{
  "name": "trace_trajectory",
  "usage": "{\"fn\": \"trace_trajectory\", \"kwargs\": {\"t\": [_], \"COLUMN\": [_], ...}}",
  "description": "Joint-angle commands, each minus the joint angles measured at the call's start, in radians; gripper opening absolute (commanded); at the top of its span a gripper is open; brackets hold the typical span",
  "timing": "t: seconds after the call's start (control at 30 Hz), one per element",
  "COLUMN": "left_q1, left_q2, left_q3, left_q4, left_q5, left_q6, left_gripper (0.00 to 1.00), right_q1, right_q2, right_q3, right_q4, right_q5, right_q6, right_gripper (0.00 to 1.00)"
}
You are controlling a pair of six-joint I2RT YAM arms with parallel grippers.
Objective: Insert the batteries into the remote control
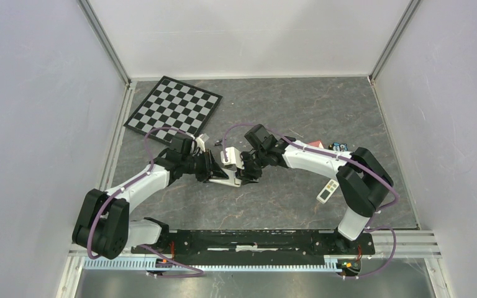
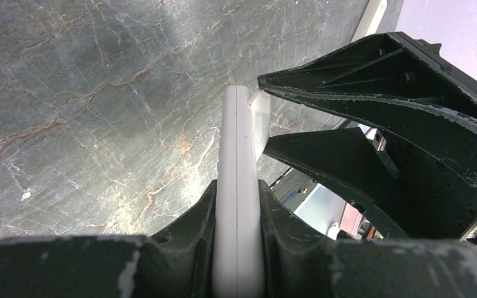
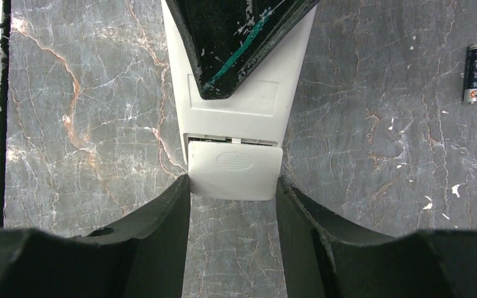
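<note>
**Left gripper clamps remote, right gripper on the cover; no batteries loaded yet**

Left gripper (image 2: 236, 186) is closed narrow on the remote control (image 2: 236, 136), pinching it edge-on across its thin sides and holding it above the marble table (image 3: 99, 124). Right gripper (image 3: 233, 186) meets it from the opposite end at a medium spread. Its 2 fingers press against either side of the battery cover (image 3: 236, 171) on the plain white back. A thin gap shows where the cover meets the body, so it looks slid partly out but not off.

Judged from that, the task is at an early stage. The compartment is not yet exposed, and the cover has to come away before anything can go in. At least 2 batteries (image 3: 475, 71) lie side by side on the table, well apart from the remote control, and none is in either gripper.

From above, both arms reach inward with bent elbows and meet nose to nose over the middle of the table. A chessboard (image 1: 174, 105) lies at the far left, and a smaller white handset (image 1: 327, 190) lies near the right arm.
</note>
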Motion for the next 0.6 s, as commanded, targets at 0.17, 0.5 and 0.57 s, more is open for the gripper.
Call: {"fn": "trace_trajectory", "kwargs": {"t": [0.17, 0.5, 0.57], "left_q1": [-0.005, -0.006, -0.006], "left_q2": [-0.018, -0.023, -0.029], "left_q3": [0.017, -0.01, -0.016], "left_q4": [0.029, 0.109, 0.124], "left_q5": [0.05, 0.098, 0.108], "left_q6": [-0.069, -0.136, -0.139], "left_gripper": [0.02, 0.02, 0.02], "right_q1": [0.019, 0.031, 0.034], "right_q2": [0.004, -0.007, -0.008], "right_q3": [0.046, 0.039, 0.04], "right_q4": [0.044, 0.052, 0.049], "right_q5": [-0.02, -0.017, -0.016], "right_q6": [-0.006, 0.001, 0.001], "right_gripper": [0.41, 0.41, 0.41]}}
